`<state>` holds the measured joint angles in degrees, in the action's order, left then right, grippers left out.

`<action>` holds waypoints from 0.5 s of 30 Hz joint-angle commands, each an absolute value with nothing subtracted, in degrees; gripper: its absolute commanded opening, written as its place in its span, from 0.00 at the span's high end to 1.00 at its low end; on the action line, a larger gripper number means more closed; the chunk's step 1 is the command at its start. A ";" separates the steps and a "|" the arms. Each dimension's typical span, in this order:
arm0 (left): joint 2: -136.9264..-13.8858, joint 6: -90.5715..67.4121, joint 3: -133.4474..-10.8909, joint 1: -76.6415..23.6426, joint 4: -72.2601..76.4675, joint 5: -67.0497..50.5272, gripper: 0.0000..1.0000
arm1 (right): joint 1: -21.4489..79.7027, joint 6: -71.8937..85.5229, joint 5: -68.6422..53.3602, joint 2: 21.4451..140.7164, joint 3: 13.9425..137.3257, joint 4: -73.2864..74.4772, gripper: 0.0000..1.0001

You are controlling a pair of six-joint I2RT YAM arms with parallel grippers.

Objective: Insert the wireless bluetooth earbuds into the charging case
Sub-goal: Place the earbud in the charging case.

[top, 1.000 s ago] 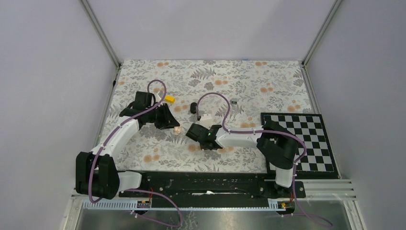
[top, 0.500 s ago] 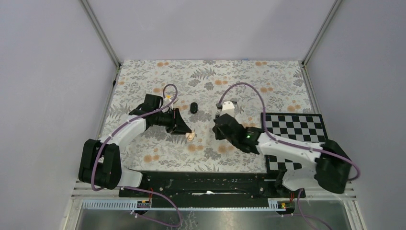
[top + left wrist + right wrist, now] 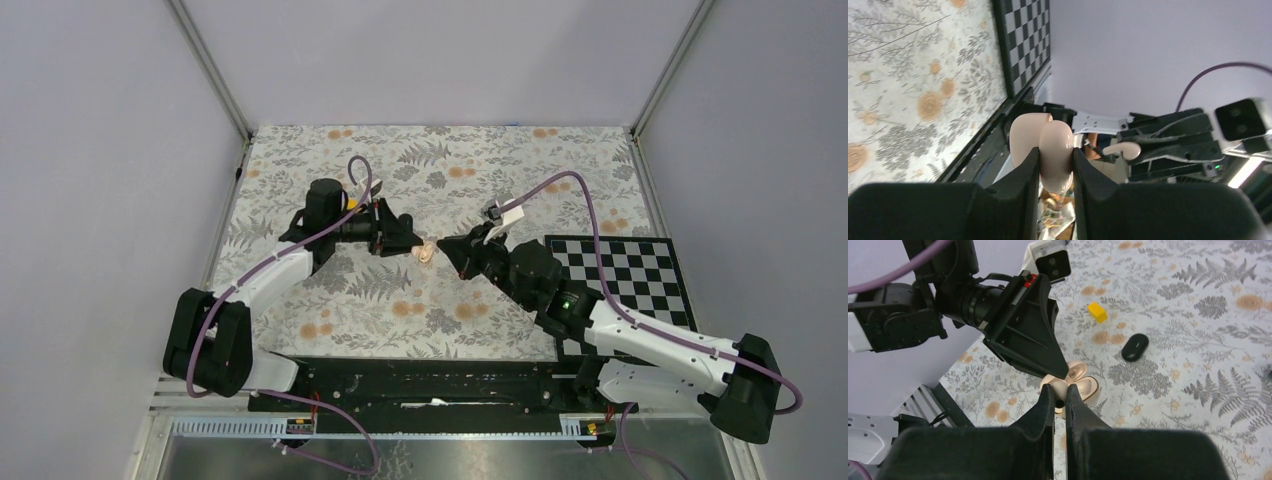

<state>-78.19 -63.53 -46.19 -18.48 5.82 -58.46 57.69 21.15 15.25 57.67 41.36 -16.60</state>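
The charging case (image 3: 1045, 145) is a peach clamshell, standing open. My left gripper (image 3: 1055, 152) is shut on it and holds it above the table; it also shows in the top view (image 3: 424, 251) and the right wrist view (image 3: 1079, 381). My right gripper (image 3: 1059, 392) is shut on a peach earbud (image 3: 1058, 399) with a dark tip, just in front of the open case. That earbud shows in the left wrist view (image 3: 1121, 149) too. In the top view the left gripper (image 3: 408, 243) and right gripper (image 3: 447, 248) meet tip to tip. I see no second earbud.
A small black oval object (image 3: 1135, 347) and a yellow block (image 3: 1096, 311) lie on the floral mat behind the case. A small grey piece (image 3: 490, 210) lies further back. A checkerboard (image 3: 640, 290) covers the right front. Walls stand on three sides.
My left gripper has carried the peach case up and to the right, towards the middle. My right arm has swung out, and its gripper now points left at the case.
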 commanded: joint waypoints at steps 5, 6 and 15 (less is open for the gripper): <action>-78.30 -80.59 -47.85 -19.63 19.90 -53.48 1.00 | 57.48 18.00 13.72 57.51 40.22 -29.32 1.00; -78.17 -80.75 -48.04 -19.67 19.37 -53.07 1.00 | 57.50 18.00 13.76 57.65 40.03 -30.10 1.00; -77.79 -89.04 -45.10 -19.69 25.86 -51.70 1.00 | 57.50 15.93 18.32 56.98 37.36 -35.59 1.00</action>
<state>-78.61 -84.40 -45.91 -19.46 19.40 -53.21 57.69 18.11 14.79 57.65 37.95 -29.34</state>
